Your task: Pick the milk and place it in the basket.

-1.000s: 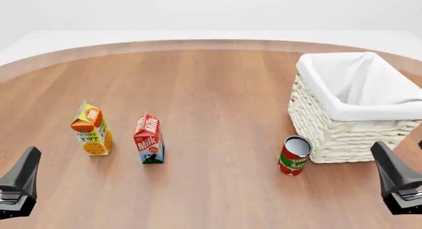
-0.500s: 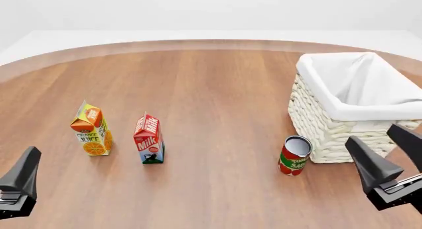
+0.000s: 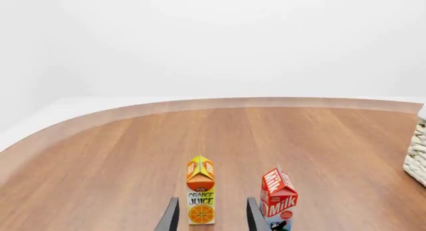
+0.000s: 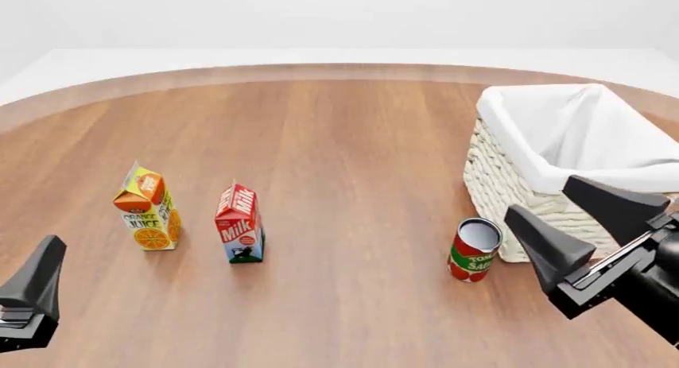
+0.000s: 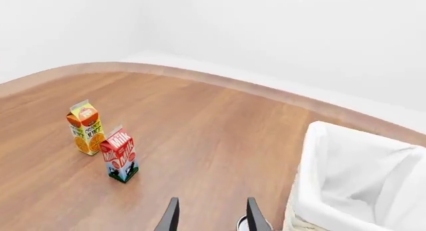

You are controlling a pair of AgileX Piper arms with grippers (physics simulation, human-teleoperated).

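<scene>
Fingers of our right gripper (image 4: 573, 225) stand spread and empty beside the cream wicker basket (image 4: 552, 165). We should swing it across the wooden desk (image 4: 339, 137), clearing the red tomato-sauce can (image 4: 473, 249), toward the upright red-topped milk carton (image 4: 240, 223) beside the orange juice carton (image 4: 146, 207). Left gripper (image 3: 209, 213): open, empty.

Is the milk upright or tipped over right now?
Upright. The milk stands on its base on the table, red gable top up, beside the juice carton.

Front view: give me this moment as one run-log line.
phase: approach | milk: upright on table, untouched, beside juice carton | basket: no carton inside | right gripper: open, near tomato can | left gripper: open, low
</scene>
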